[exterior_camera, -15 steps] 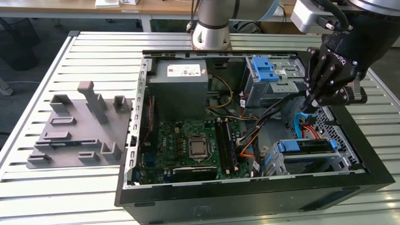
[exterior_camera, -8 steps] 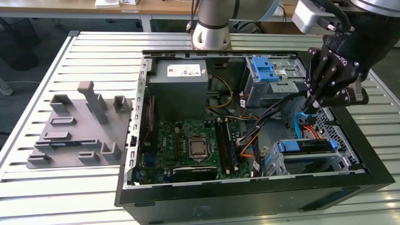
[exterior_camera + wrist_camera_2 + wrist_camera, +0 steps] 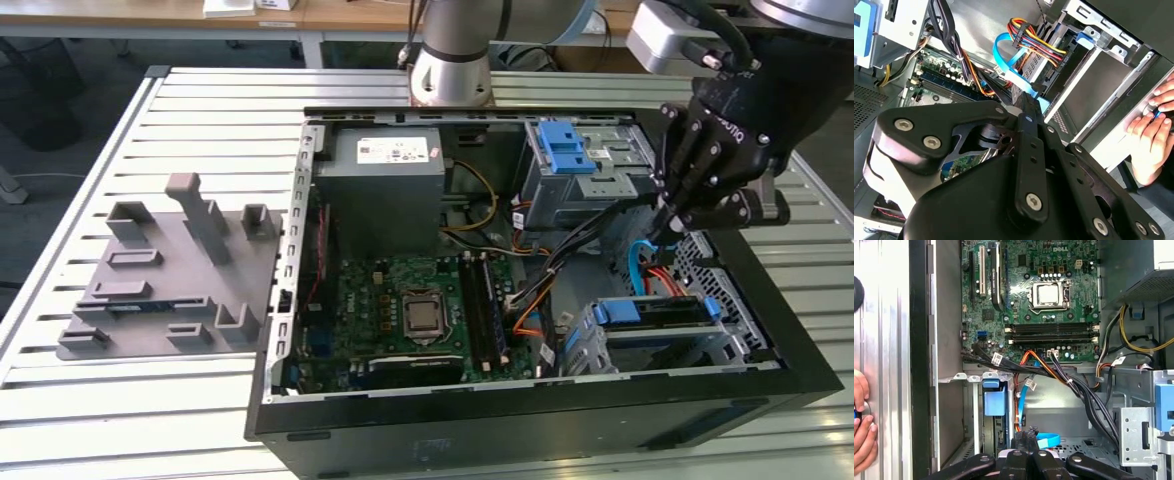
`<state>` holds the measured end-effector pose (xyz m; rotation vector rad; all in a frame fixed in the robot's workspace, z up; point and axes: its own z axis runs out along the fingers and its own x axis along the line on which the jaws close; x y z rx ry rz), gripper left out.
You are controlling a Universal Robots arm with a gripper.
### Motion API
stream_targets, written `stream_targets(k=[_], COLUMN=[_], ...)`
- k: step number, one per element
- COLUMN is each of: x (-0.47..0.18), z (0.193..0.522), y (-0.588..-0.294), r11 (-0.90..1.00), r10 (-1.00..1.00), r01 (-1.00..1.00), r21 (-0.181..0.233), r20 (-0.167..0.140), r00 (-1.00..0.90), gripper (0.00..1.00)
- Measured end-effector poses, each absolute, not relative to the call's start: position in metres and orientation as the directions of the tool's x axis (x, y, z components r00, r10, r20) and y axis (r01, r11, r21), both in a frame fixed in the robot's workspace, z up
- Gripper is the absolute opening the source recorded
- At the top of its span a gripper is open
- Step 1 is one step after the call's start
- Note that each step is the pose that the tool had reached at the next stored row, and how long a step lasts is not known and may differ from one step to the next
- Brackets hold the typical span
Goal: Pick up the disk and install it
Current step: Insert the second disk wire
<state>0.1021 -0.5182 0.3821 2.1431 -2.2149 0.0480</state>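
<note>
Hovering jaws (image 3: 663, 222) inside computer case (image 3: 400, 425), closed on nothing, disk (image 3: 654, 312) seated in lower cage.

Green motherboard (image 3: 407, 305), blue drive-cage latch (image 3: 570, 148), black pincer (image 3: 683, 205), grey power-supply box (image 3: 384, 190).

Setting: I am working in a robotics lab or test workshop. My arm's base (image 3: 454, 60) is bolted to a slatted aluminium bench (image 3: 200, 110). An opened desktop computer case (image 3: 534, 400) lies on it, motherboard (image 3: 414, 310) exposed. Beside it sits a grey fixture plate (image 3: 167, 270) (looks 3D-printed). Wooden desks (image 3: 334, 15) stand behind the bench.
</note>
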Motion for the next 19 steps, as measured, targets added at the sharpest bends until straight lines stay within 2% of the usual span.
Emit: stream_targets(k=[5, 6, 12, 13, 19], x=[0.1024, 0.1025, 0.1038, 0.1038, 0.1039], z=[0.3820, 0.3820, 0.3810, 0.3807, 0.3777], y=[-0.5188, -0.5188, -0.5191, -0.5192, -0.5192], r11=[0.033, 0.033, 0.034, 0.034, 0.034], r10=[-0.997, -0.997, -0.997, -0.997, -0.997], r01=[-0.999, -0.999, -0.999, -0.999, -0.999], r21=[0.019, 0.019, 0.019, 0.019, 0.018], r20=[0.065, 0.065, 0.066, 0.069, 0.076], r00=[-0.032, -0.032, -0.032, -0.032, -0.032], gripper=[0.11, 0.17, 0.18, 0.25, 0.25])
